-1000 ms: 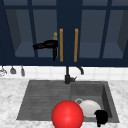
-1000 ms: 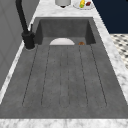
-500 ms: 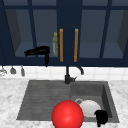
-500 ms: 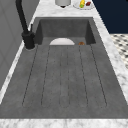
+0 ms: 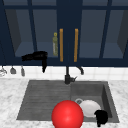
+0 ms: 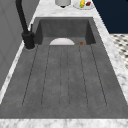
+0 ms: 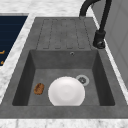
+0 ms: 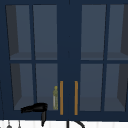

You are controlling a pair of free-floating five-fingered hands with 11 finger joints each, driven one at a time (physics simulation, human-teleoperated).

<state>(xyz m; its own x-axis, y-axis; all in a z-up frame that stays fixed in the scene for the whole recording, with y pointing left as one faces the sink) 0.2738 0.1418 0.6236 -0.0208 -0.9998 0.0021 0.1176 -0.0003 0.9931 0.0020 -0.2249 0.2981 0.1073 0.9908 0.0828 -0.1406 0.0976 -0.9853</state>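
My left hand [image 5: 35,56] hovers in front of the dark blue wall cabinet [image 5: 67,15], left of its two orange door handles [image 5: 61,45], fingers stretched flat and thumb hanging down. The same hand [image 8: 35,108] lies at the foot of the left glass door in the upper view. A green bottle [image 5: 55,44] stands behind that glass. My right hand [image 5: 101,117] floats low at the sink's front right corner, beside a white plate [image 5: 88,108]. A red ball [image 5: 67,115] shows at the sink's front edge.
A black faucet [image 5: 67,75] rises behind the basin [image 7: 25,75]. The plate [image 7: 66,91] lies in the basin near the drain [image 7: 82,80], with a small brown object [image 7: 38,88] beside it. The ribbed drainboard [image 6: 65,77] lies to the left. Utensils [image 5: 12,70] hang at the wall's left.
My left hand has drifted left and downward, away from the cabinet's orange handles. The right hand, plate and red ball have stayed put.
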